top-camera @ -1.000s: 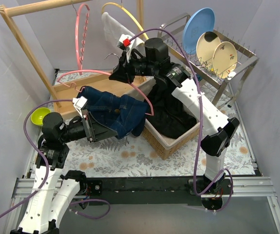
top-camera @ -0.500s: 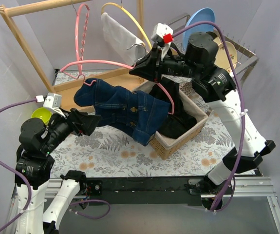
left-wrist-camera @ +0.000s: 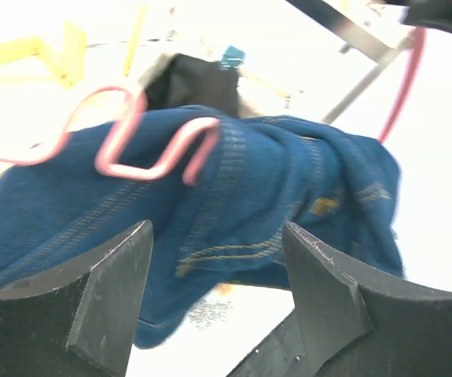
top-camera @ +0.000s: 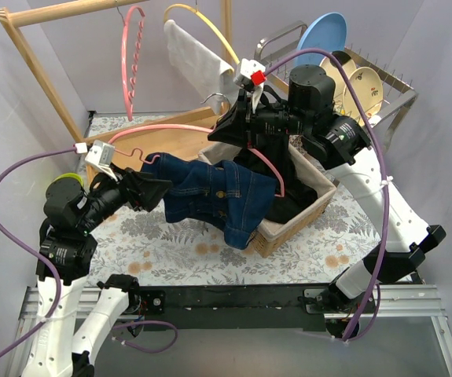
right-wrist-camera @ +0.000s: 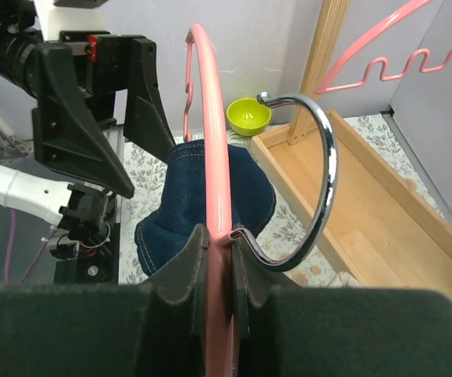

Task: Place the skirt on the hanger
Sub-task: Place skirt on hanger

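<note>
Since half a second ago the right arm has swung lower and to the left, bringing the skirt (top-camera: 210, 191) down with it, and the left claw (top-camera: 155, 191) has risen to the skirt's left end. The right claw (right-wrist-camera: 219, 250) is clenched on the hanger (right-wrist-camera: 212, 149), just below its metal hook (right-wrist-camera: 325, 177). The skirt is threaded on the hanger's arm and hangs above the worktop (top-camera: 170, 243) between both claws. Its low end overlaps the near corner of the basket (top-camera: 296, 220). The left claw is released, its fingers (left-wrist-camera: 108, 290) spread wide with the denim just ahead of them.
</note>
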